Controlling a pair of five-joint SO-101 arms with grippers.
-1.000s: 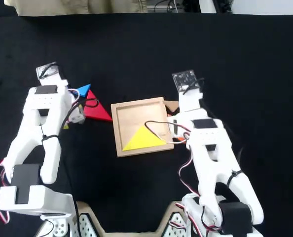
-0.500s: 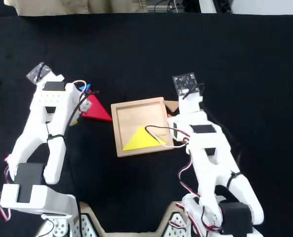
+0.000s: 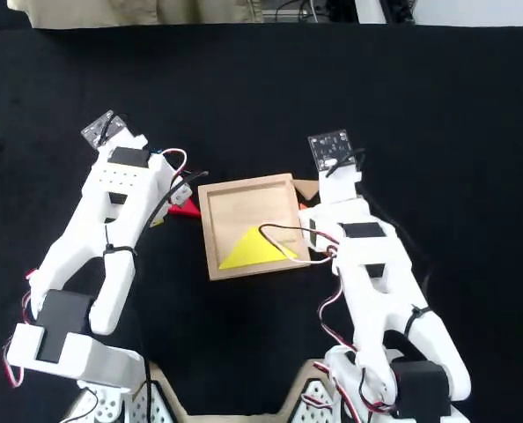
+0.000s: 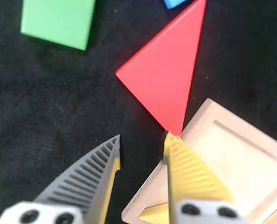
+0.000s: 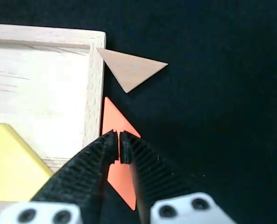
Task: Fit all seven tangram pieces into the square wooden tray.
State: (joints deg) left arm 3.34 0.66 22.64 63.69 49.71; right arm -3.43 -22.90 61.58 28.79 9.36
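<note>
The square wooden tray (image 3: pixel 210 238) lies mid-table with a yellow triangle (image 3: pixel 253 249) in its near corner. My left gripper (image 3: pixel 180 196) hangs open at the tray's left edge. In the left wrist view its open gripper (image 4: pixel 142 140) sits just off the tip of the red triangle (image 4: pixel 169 79), beside the tray corner (image 4: pixel 231 140). A green piece (image 4: pixel 59 21) and a blue piece (image 4: pixel 176 3) lie beyond. My right gripper (image 5: pixel 117 136) is shut above an orange parallelogram (image 5: pixel 116 119) lying along the tray's right wall (image 5: pixel 95 84). A tan triangle (image 5: pixel 129 67) lies past it.
Black cloth covers the whole table. In the high view the tan triangle (image 3: pixel 307 187) rests at the tray's far right corner. A sliver of the red triangle (image 3: pixel 188 209) peeks out under the left arm. Open cloth stretches behind the tray and to the far right.
The left arm has swung right toward the tray, now covering the blue piece and most of the red triangle. The right arm has barely shifted.
</note>
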